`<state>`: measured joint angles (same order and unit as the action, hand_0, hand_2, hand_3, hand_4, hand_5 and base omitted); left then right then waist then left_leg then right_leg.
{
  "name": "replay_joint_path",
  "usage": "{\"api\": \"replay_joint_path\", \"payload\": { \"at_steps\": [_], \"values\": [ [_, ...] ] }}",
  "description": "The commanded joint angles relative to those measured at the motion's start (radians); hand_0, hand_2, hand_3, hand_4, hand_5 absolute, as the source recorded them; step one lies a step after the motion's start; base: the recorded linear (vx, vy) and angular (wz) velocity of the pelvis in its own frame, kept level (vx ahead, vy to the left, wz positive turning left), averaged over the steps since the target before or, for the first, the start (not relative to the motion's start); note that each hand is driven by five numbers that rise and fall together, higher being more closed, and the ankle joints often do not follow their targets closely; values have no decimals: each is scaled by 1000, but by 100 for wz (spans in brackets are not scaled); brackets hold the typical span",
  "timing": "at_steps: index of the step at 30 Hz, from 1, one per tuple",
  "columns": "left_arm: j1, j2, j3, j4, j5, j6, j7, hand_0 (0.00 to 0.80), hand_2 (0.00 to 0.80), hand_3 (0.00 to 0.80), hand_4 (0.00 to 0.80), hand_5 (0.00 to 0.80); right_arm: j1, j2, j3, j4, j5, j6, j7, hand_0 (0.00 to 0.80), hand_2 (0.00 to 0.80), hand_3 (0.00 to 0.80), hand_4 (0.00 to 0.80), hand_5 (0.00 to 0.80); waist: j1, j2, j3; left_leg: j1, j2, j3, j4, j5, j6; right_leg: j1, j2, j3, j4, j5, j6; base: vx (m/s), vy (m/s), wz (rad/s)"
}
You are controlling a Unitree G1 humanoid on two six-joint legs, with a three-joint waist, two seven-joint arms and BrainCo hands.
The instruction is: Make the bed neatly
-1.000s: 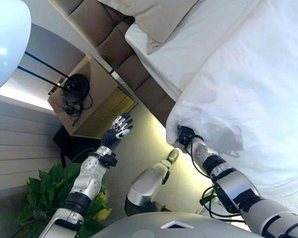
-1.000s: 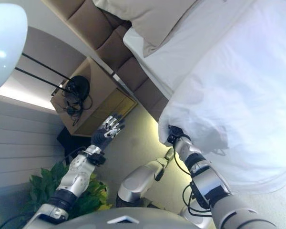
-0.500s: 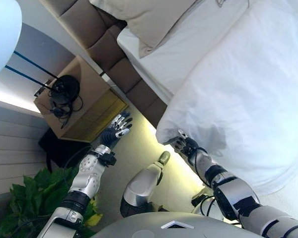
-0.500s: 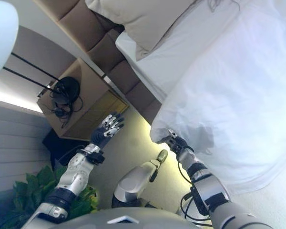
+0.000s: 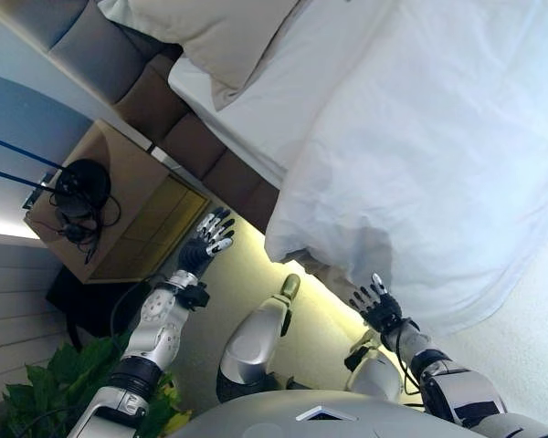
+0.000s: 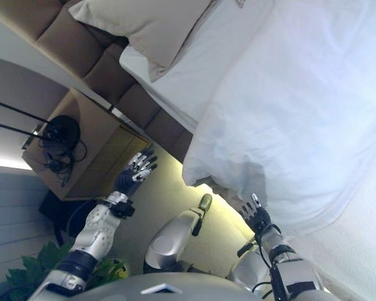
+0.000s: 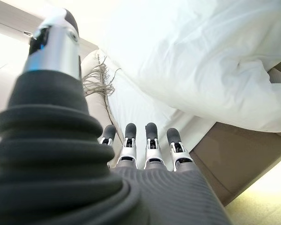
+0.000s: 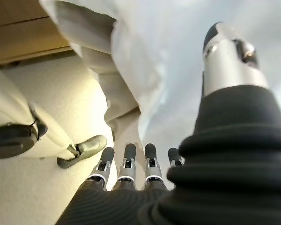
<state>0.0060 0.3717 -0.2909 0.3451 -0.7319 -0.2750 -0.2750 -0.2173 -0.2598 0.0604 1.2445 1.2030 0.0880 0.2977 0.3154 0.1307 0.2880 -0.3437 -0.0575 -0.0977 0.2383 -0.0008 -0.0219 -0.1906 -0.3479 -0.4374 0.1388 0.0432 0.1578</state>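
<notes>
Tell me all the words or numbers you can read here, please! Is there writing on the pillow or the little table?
None: no words, numbers or signs can be read in any view.
The pillow is plain beige.
The white duvet is plain.
The bedside table shows no label; the black headphones on it are too small to show any print.

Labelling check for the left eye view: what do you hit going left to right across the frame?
Headphones on the nightstand → left hand, open → white duvet's hanging corner → right hand, open, just below the duvet's edge.
</notes>
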Motion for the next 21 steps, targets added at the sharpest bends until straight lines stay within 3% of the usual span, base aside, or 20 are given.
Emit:
{"api": "replay_joint_path", "payload": {
  "at_steps": [1,8,13,21],
  "values": [
    [-15,10,54,-65,-20,-79,14,0,0,0,0,0,-12,-24,-34,-56,39,6,41,0,0,0,0,0,-15,15,61,-107,25,5,65,47,-64,101,-20,28,27,-14,23,-99,11,-13],
    [-15,50,79,-81,86,-133,73,0,0,0,0,0,29,-34,-79,-86,53,-35,88,0,0,0,0,0,-49,-14,75,-112,45,25,69,41,-63,79,-6,54,25,-8,26,-32,-58,-8],
    [-102,112,35,-79,429,-243,336,0,0,0,0,0,41,-57,-104,-123,79,-38,90,0,0,0,0,0,-102,-42,83,-116,67,55,72,37,-63,59,12,92,19,-6,26,-50,-65,-26],
    [-345,152,-86,-58,884,-214,697,0,0,0,0,0,43,-60,-83,-166,108,-40,79,0,0,0,0,0,-193,-83,106,-113,109,114,68,37,-72,28,37,151,3,3,34,-52,-50,-28]
  ]
}}
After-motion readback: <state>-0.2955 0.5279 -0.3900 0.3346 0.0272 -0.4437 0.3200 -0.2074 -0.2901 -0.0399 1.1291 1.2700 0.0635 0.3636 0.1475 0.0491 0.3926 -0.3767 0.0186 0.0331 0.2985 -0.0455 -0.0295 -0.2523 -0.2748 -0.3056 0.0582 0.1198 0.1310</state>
